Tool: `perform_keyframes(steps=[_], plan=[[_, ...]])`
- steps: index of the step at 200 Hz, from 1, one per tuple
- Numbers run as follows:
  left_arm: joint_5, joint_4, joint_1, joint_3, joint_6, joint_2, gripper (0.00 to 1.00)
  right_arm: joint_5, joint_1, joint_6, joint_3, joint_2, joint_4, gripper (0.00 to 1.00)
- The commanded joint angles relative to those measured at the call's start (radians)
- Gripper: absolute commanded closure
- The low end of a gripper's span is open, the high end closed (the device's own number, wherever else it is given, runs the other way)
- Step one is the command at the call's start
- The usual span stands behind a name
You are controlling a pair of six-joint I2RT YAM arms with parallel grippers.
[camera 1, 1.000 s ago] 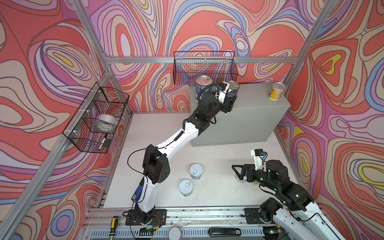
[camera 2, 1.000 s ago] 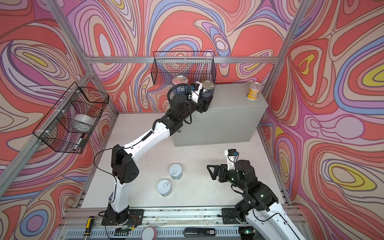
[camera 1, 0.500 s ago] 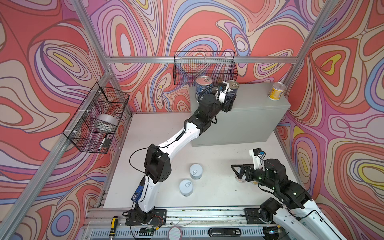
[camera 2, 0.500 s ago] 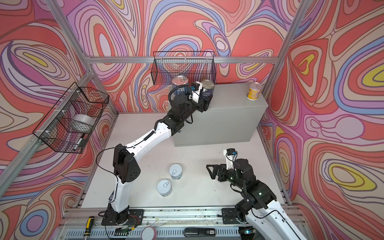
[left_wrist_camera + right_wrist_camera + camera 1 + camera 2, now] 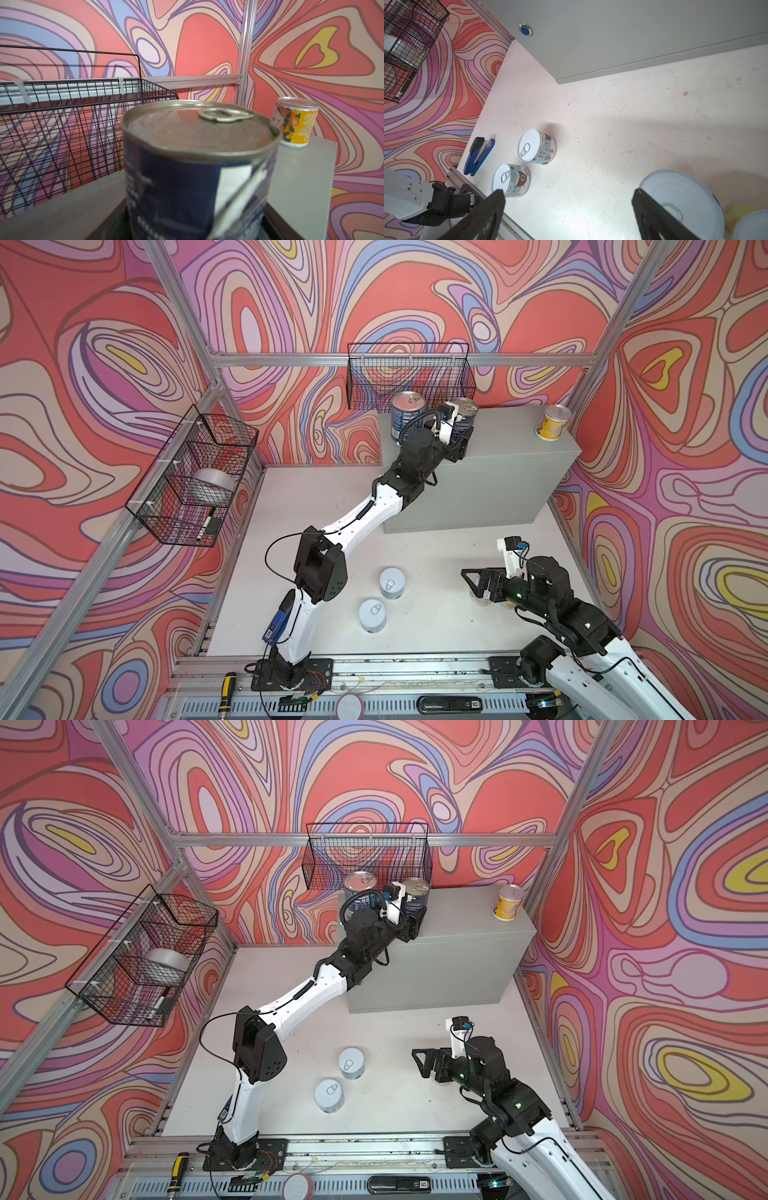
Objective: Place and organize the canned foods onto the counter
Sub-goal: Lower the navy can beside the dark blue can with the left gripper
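Upper centre, the left gripper point(image 5: 461, 434) stays clenched on a tall dark-blue metal tin point(image 5: 464, 408) over the grey metal counter point(image 5: 511, 435); placement unfinished. Lower right, the right gripper point(image 5: 478, 584) gapes, empty.

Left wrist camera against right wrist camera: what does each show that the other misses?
Only the left wrist view: a dark blue can close up, the yellow can on the counter top, and the back basket. Only the right wrist view: the open right hand above the floor, two pale cans, another can's lid partly behind it, the counter's round lock, and the side basket. Both: the grey counter, top in one, front in the other, and the swirled wall.
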Motion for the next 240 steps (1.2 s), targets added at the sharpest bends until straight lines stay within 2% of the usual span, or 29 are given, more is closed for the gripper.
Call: perform_keyframes(steps=[1, 110, 124, 139, 156, 168, 216, 240], plan=[[0.001, 0.049, 0.011, 0.056, -0.043, 0.029, 0.60, 0.003, -0.002, -0.013, -0.001, 0.002, 0.015, 0.02], [0.019, 0.072, 0.016, 0.038, -0.066, 0.048, 0.53, 0.016, -0.001, -0.011, 0.005, -0.024, -0.012, 0.01], [0.020, 0.076, 0.016, 0.029, -0.066, 0.044, 0.48, 0.013, -0.002, -0.012, 0.007, -0.020, -0.015, 0.02], [0.018, 0.092, 0.016, 0.011, -0.064, 0.036, 0.36, 0.011, -0.002, -0.013, 0.008, -0.016, -0.016, 0.01], [0.016, 0.102, 0.016, -0.006, -0.057, 0.024, 0.20, 0.014, -0.001, -0.009, 0.008, -0.017, -0.015, 0.02], [0.023, 0.104, 0.015, -0.016, -0.053, 0.016, 0.00, 0.015, -0.001, -0.008, 0.007, -0.020, -0.016, 0.01], [0.112, 0.144, 0.016, -0.056, -0.045, -0.009, 0.00, 0.015, -0.001, 0.004, 0.005, -0.028, -0.025, 0.01], [0.114, 0.142, 0.015, -0.058, -0.054, -0.014, 0.00, 0.015, -0.002, 0.010, 0.007, -0.034, -0.030, 0.02]])
